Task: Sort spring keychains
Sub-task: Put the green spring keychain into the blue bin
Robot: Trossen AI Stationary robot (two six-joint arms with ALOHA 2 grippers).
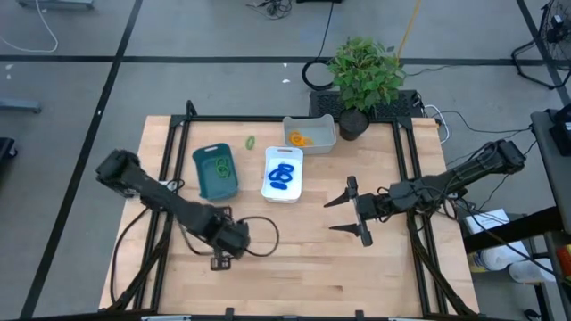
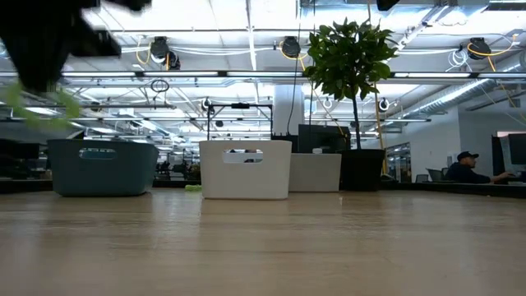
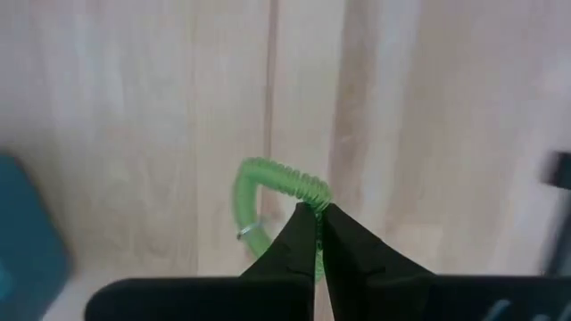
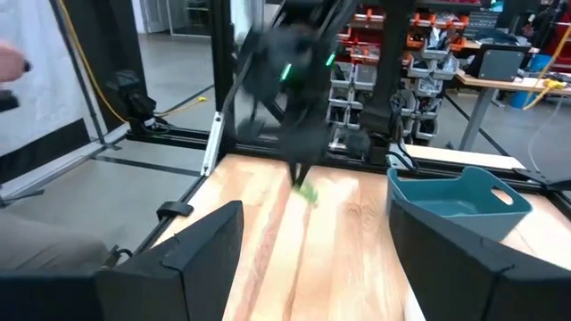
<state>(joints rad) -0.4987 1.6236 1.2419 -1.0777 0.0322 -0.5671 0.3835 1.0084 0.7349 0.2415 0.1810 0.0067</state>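
Note:
My left gripper point(image 1: 221, 259) is near the table's near edge, left of centre, and is shut on a green spring keychain point(image 3: 277, 176). The keychain also shows below the gripper in the right wrist view point(image 4: 308, 193). My right gripper point(image 1: 330, 217) is open and empty right of centre. A teal tray point(image 1: 203, 183) holds green keychains point(image 1: 220, 167). A white tray point(image 1: 270, 189) holds blue keychains point(image 1: 282, 176). A second white tray point(image 1: 323, 141) at the far side holds an orange-yellow keychain point(image 1: 298, 138). One green keychain point(image 1: 251, 141) lies on the table beside the teal tray. My left gripper pinches the green keychain's coil point(image 3: 314, 189) between its two fingertips, at one bend of the loop. The fingers come from above, pointing down. The loop hangs by the fingertips clear of the table, its small metal ring point(image 3: 248, 232) at the other end.
A potted plant point(image 1: 364, 71) stands at the table's far edge, right of the trays. Black frame rails point(image 1: 166, 156) run along the table's left and right sides. Bare wood lies between the two grippers. A person point(image 2: 468, 168) sits in the room beyond the table.

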